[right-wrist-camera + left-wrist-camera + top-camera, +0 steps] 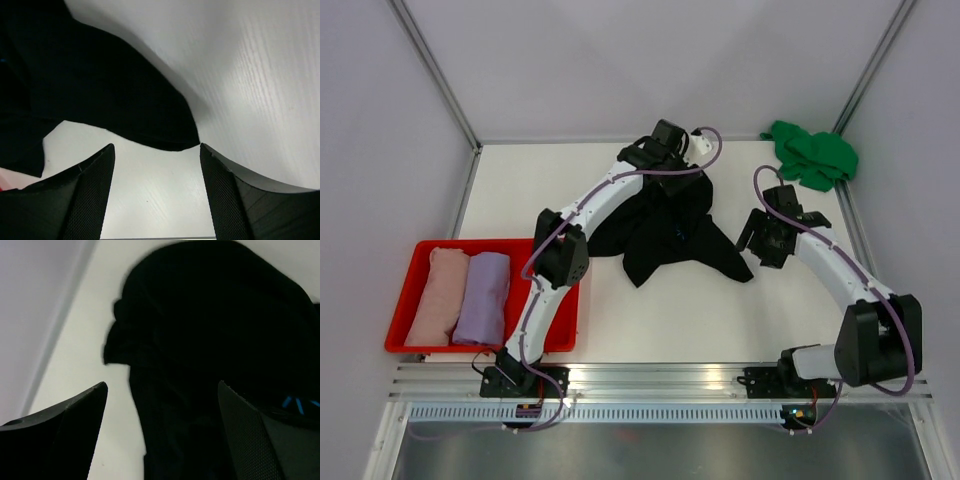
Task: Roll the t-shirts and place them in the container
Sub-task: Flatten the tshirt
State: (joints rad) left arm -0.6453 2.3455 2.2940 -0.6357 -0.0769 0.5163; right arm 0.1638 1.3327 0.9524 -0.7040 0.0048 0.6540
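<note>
Soft, even light fills the top view. The white table (660, 320) is bright, with only faint shadows, and the metal rail (650, 377) glints. In both wrist views the black t-shirt (210, 325) is an underexposed, nearly featureless mass. It casts a soft grey shadow in the right one.
</note>
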